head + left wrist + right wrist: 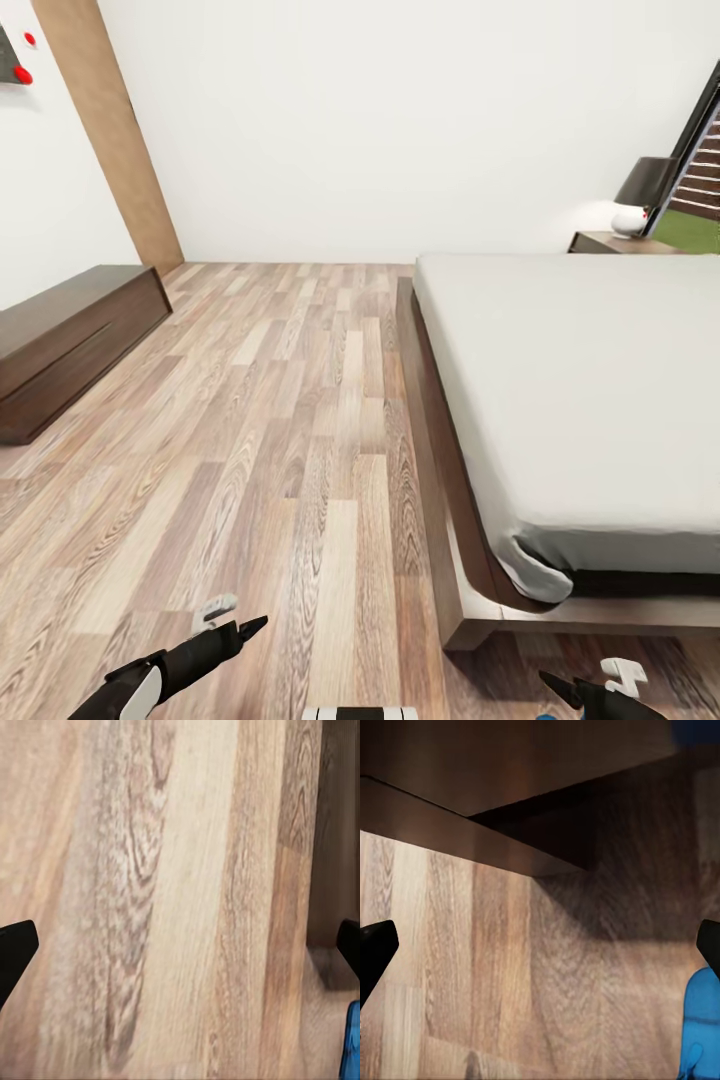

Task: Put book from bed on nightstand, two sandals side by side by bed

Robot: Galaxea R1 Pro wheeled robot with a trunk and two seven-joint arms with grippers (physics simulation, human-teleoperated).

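**Robot stands by the corner of the bed**

The bed point(560, 400) is big and low, with a dark brown frame and a plain light mattress. Nothing lies on the part of the mattress that shows. The wood floor point(260, 430) runs along its side.

At the far end of the bed stands the nightstand point(612, 242). A lamp point(640, 195) with a dark shade sits on top of it. Across the floor from the bed, a long low dark cabinet point(70, 340) stands by the wall.

The left gripper point(240, 628) hangs over the floor, near the bed's close corner. Its fingers point(15, 952) are spread wide and hold nothing. The right gripper point(562, 688) is also near that corner, wide open and empty too.

A blue sandal point(703, 1024) lies on the floor close to the bed frame. A bit of blue sandal point(350, 1042) also peeks in by the left gripper.
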